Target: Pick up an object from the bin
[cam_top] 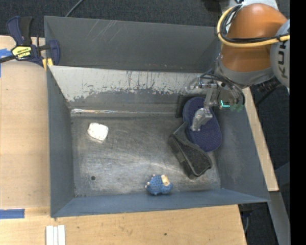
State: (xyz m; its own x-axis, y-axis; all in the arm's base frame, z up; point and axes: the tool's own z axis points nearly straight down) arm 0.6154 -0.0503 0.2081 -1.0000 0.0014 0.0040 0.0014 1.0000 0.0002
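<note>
My gripper (200,120) hangs low at the bin's right side, directly over a dark blue round padded thing (212,135) that lies against the right wall. Its metal tip appears to rest on or just above that thing's upper part. A dark grey oblong pad (193,156) lies tilted just below and left of the blue thing, touching it. Nothing can be seen held in the gripper.
A small white crumpled lump (98,131) lies on the floor at the left. A small blue toy with a pale patch (158,185) sits near the front wall. The arm's orange cover hangs over the bin's back right corner.
</note>
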